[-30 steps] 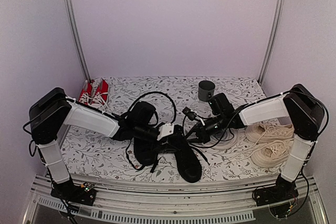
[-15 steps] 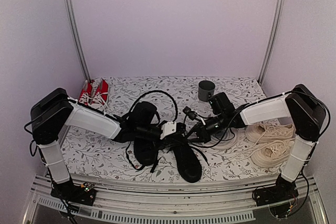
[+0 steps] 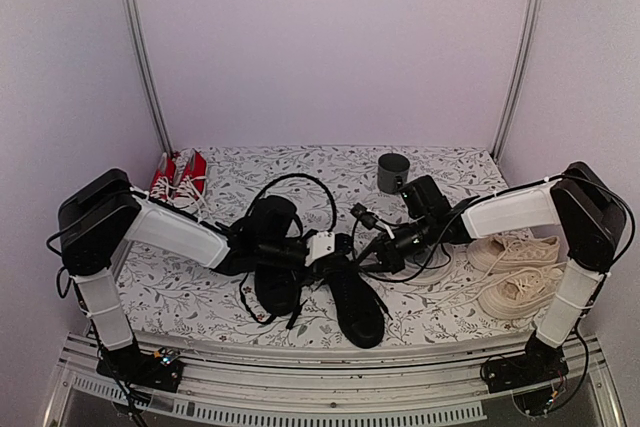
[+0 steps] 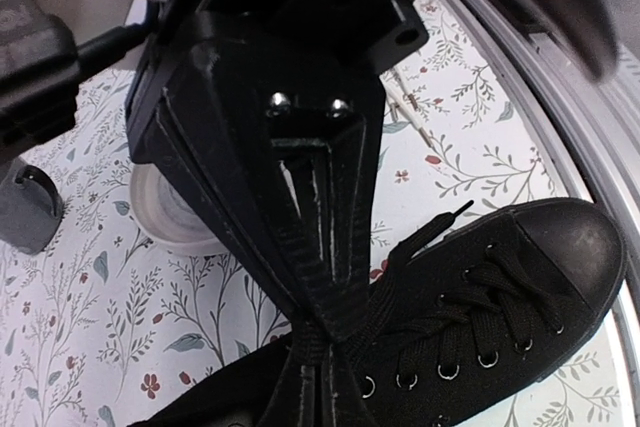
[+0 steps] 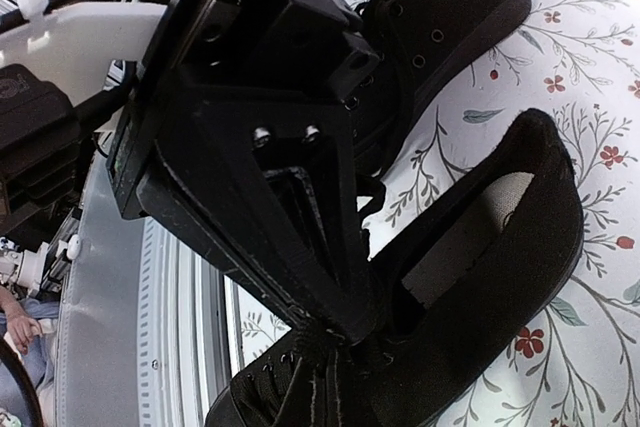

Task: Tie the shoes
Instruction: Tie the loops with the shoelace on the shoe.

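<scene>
**A:** Top external view showed the two black shoes lying near the middle of the floral table, between the arms; both pointed toward the near edge. Both arms reached in over them.

**B:** And the pincers?

**A:** The left gripper had its fingers pressed together, with a dark strand at the tips just above the laced front of a shoe. It looked like a lace pinched there, though black on black I couldn't be certain. The right gripper was also closed to a narrow point, down at the collar end of the same shoe's laces; what it held, if anything, I couldn't tell.

**B:** Any bow tied?

**A:** None that I could see. In the left wrist view the laces ran crisscross through the eyelets, with one loose end lying out over the table. From above, loose black loops trailed around both shoes.

**B:** So, early?

**A:** I judged so: laces threaded, ends apparently gathered, but crossing, knotting and looping remained, on both shoes. The red sneakers, cream sneakers and grey cup sat well apart.
</scene>
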{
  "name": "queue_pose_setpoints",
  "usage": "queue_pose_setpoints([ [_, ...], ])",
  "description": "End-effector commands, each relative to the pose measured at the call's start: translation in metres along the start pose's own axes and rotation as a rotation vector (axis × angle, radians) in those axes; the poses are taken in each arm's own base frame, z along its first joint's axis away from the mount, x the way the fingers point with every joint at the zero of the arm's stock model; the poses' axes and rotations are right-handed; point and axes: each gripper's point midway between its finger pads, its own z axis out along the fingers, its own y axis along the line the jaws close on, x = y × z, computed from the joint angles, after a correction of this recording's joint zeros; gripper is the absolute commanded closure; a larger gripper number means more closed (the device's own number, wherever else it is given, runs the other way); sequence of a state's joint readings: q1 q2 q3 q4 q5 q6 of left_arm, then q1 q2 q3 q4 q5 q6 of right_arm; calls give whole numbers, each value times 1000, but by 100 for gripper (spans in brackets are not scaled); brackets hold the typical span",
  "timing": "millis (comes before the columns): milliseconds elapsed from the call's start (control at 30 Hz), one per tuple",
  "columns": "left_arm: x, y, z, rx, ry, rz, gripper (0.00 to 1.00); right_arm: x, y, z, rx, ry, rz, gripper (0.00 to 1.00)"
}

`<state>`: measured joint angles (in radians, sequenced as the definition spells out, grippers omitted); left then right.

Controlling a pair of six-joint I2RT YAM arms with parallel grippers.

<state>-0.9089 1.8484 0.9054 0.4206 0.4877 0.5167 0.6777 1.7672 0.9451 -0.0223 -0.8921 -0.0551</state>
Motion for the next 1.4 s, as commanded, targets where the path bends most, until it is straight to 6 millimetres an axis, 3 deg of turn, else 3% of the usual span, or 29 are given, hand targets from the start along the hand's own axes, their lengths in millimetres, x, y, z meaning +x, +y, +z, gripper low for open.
queue_pose_setpoints([
  [0, -2, 5, -1, -60, -19, -18, 100, 4, 7, -5, -16, 5, -9, 98],
  [67, -5, 9, -3, -88, -36, -17, 100, 6, 10, -7, -24, 6, -13, 97],
  [133, -6, -1, -2, -39, -48, -1, 100, 6, 10, -8, -11, 3, -22, 98],
  [167, -6, -7, -1, -1, -48, 9, 96, 5, 9, -9, -4, 1, -25, 98],
  [233, -8, -14, -2, 49, -46, 35, 68, 2, 8, -8, 0, -4, -25, 98],
  [300, -14, -15, -6, 65, -51, 71, 54, 1, 6, -7, 4, -5, -24, 98],
  [433, -20, -16, -10, 96, -35, 136, 40, 1, 4, -5, 3, -6, -21, 98],
  [567, 3, -26, -5, 154, 47, 173, 31, -1, 4, -6, 4, -12, -23, 99],
  [700, 10, -15, 1, 65, 75, 216, 35, -1, 6, -6, 0, -13, -21, 99],
  [833, 3, 1, 7, -37, 71, 238, 59, -2, 5, -6, -1, -13, -22, 99],
  [867, 1, 3, 7, -49, 66, 239, 61, -2, 6, -6, -2, -13, -21, 99],
  [1000, -3, -2, 8, -26, 36, 237, 62, -2, 6, -6, -3, -13, -20, 99],
  [1200, -13, -4, 4, -29, -30, 191, 78, -2, 7, -7, -4, -13, -20, 99],
  [1367, -7, -4, 8, -25, -18, 174, 88, -4, 8, -7, -6, -15, -22, 99],
])
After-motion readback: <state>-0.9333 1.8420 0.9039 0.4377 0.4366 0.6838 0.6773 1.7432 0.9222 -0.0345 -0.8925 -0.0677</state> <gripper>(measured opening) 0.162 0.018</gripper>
